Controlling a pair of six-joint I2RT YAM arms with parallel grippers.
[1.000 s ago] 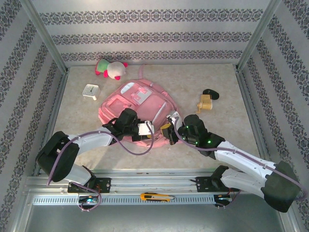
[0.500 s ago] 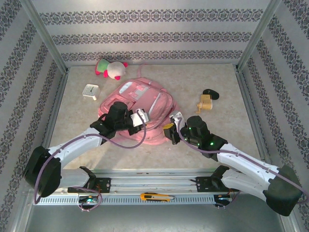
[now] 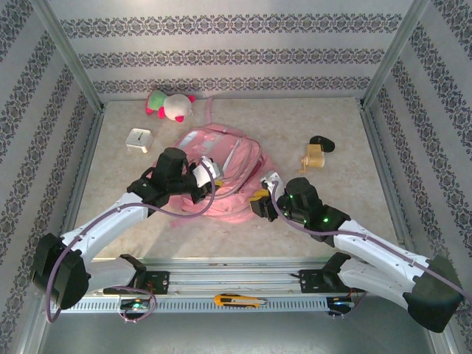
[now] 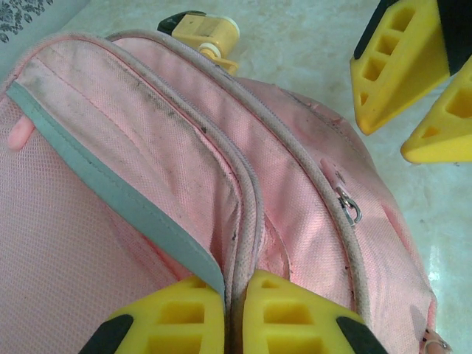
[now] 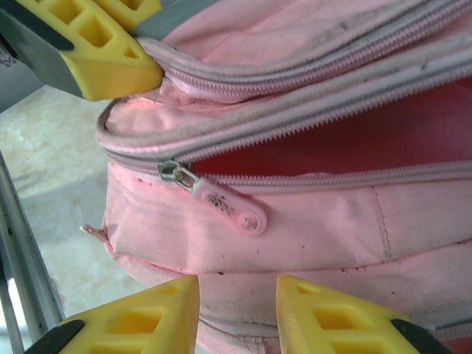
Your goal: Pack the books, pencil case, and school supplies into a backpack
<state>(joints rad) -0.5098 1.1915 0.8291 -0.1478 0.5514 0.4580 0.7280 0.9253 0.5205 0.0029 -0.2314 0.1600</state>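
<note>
While the left gripper clamps the zipper rim of the backpack between closed fingers, the right gripper hangs partly open at the bag's near edge, zipper pull straight ahead, with bare desk open beside it.

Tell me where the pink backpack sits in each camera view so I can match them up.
Top external: backpack at the centre of the table.
Left wrist: left and middle, a seam pinched by the left end effector.
Right wrist: centre and right, one zip open.
Shared landmark: the left end effector's yellow fingers, upper left in the right wrist view.
</note>
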